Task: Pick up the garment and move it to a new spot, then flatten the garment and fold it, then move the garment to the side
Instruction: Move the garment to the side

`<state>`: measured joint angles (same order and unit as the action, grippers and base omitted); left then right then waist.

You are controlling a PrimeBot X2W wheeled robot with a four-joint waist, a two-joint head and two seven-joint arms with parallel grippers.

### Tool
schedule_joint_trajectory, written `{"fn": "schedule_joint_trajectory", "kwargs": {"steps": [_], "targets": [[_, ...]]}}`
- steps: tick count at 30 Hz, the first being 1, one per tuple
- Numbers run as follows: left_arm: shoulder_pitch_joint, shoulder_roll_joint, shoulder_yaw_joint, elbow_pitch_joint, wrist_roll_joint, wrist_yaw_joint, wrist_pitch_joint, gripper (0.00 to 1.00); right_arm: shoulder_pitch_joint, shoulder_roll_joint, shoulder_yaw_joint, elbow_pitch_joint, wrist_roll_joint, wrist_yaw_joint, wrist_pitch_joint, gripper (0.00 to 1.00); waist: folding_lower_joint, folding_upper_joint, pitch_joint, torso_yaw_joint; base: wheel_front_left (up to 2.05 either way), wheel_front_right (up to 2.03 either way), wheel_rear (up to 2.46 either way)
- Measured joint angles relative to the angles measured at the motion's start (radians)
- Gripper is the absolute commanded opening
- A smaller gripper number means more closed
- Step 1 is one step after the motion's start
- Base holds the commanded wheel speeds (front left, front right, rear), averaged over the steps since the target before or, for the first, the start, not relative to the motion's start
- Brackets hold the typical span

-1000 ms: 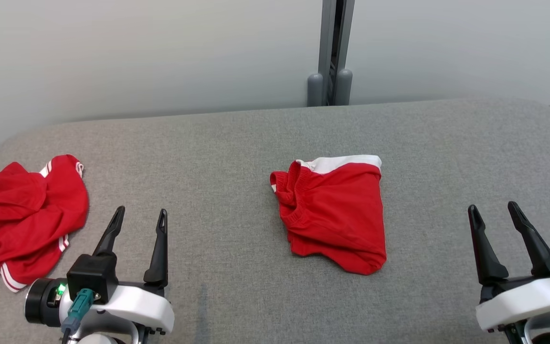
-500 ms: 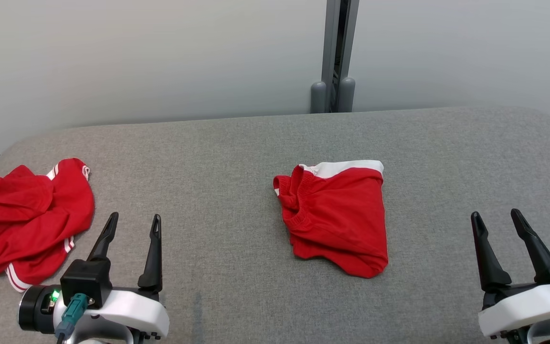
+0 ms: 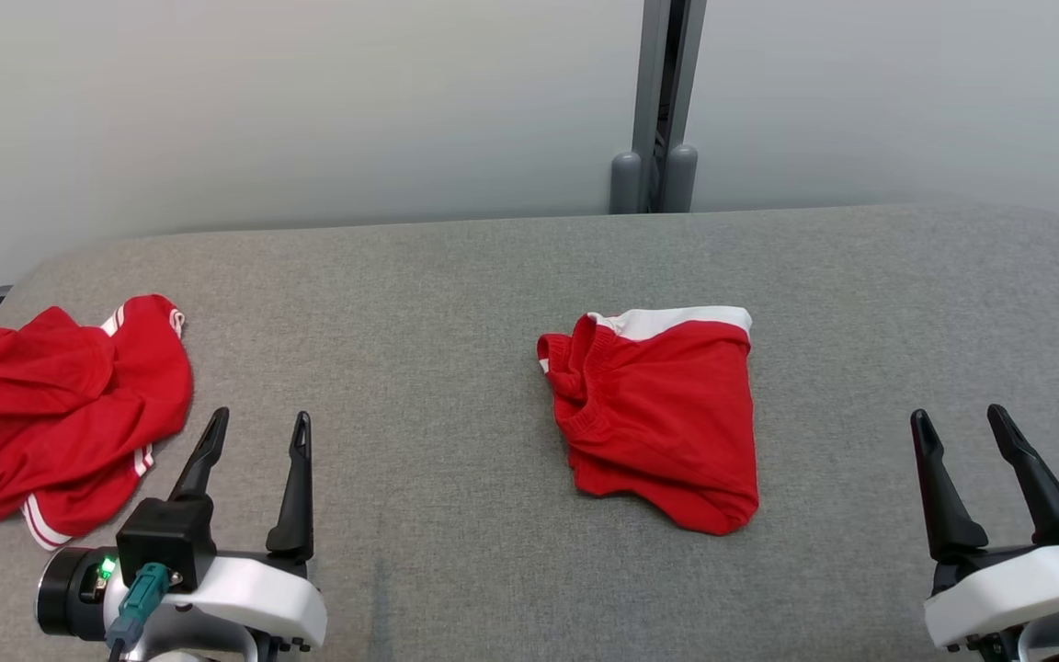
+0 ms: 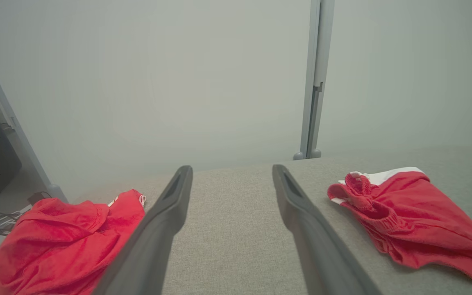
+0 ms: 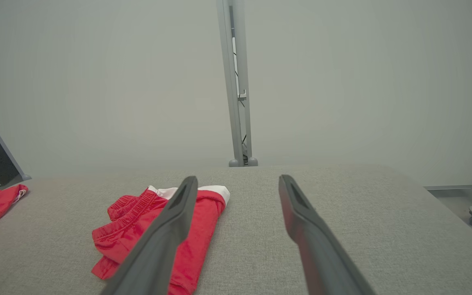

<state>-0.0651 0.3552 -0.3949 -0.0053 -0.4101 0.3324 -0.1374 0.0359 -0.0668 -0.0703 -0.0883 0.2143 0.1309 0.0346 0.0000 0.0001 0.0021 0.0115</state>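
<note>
Folded garment [image 3: 663, 414] mid-frame on bench [image 3: 419, 322]; left gripper [image 3: 261, 416], right gripper [image 3: 957, 414] in lower corners, jaws open, empty. Probably the move-aside step; next needs a reach and pinch.

Bright, even, diffuse light from above. Faint, soft shadow tight under the near edge of the garment [image 3: 667, 423], midway between left gripper [image 3: 259, 421] and right gripper [image 3: 957, 416]. Head view sharp edge to edge. Wrist views softer: own fingers [image 4: 154, 237] blurred close to the lens, table [image 4: 228, 213] weave crisp between them, wall [image 4: 178, 82] beyond the fingertips hazy, washed pale, slightly darker toward the corners.
</note>
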Motion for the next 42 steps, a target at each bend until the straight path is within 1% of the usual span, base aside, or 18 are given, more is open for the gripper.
{"fn": "schedule_joint_trajectory", "kwargs": {"steps": [2,7,12,16,25,32,33,35,39,42], "targets": [[-0.007,-0.003,0.0,0.001,-0.004,0.0,0.0,1.0,-0.005,-0.002,-0.002,0.003,0.0,0.0,0.002,1.0,0.0,0.0,0.009,0.009,0.0,0.0,0.0],[-0.038,-0.006,-0.007,0.001,-0.003,-0.005,0.001,1.0,-0.05,-0.032,0.025,0.044,0.007,0.0,0.013,1.0,0.0,0.0,0.041,0.029,0.0,0.0,0.0],[-0.085,-0.025,-0.023,0.003,0.012,-0.006,-0.013,1.0,-0.112,-0.074,0.054,0.131,0.016,0.0,0.014,1.0,0.0,0.0,0.098,0.061,0.0,0.0,0.0],[-0.119,-0.046,-0.037,0.014,0.016,-0.011,-0.032,1.0,-0.164,-0.096,0.074,0.211,0.027,0.0,0.002,1.0,0.0,0.0,0.152,0.09,0.0,0.0,0.0],[-0.185,-0.077,-0.048,0.051,0.023,-0.024,-0.065,1.0,-0.257,-0.101,0.145,0.378,0.066,0.0,-0.028,1.0,0.0,0.0,0.26,0.14,0.0,0.0,0.0],[-0.211,-0.089,-0.052,0.076,0.023,-0.031,-0.078,1.0,-0.295,-0.104,0.228,0.461,0.124,0.0,-0.024,1.0,0.0,0.0,0.296,0.15,0.0,0.0,0.0],[-0.211,-0.09,-0.052,0.079,0.023,-0.031,-0.079,1.0,-0.3,-0.106,0.234,0.469,0.134,0.0,-0.021,0.58,0.0,0.0,0.297,0.149,0.0,0.0,0.0],[-0.211,-0.091,-0.049,0.084,0.021,-0.032,-0.083,1.0,-0.311,-0.113,0.249,0.477,0.151,0.0,-0.011,0.0,0.0,0.0,0.297,0.144,0.0,0.0,0.0],[-0.213,-0.088,-0.044,0.087,0.021,-0.031,-0.087,1.0,-0.324,-0.126,0.273,0.478,0.167,0.0,-0.007,0.0,0.0,0.0,0.298,0.126,0.0,0.0,0.0],[-0.216,-0.08,-0.042,0.086,0.021,-0.03,-0.087,1.0,-0.327,-0.149,0.293,0.463,0.167,0.0,0.0,0.0,0.0,0.0,0.298,0.102,0.0,0.0,0.0]]}}
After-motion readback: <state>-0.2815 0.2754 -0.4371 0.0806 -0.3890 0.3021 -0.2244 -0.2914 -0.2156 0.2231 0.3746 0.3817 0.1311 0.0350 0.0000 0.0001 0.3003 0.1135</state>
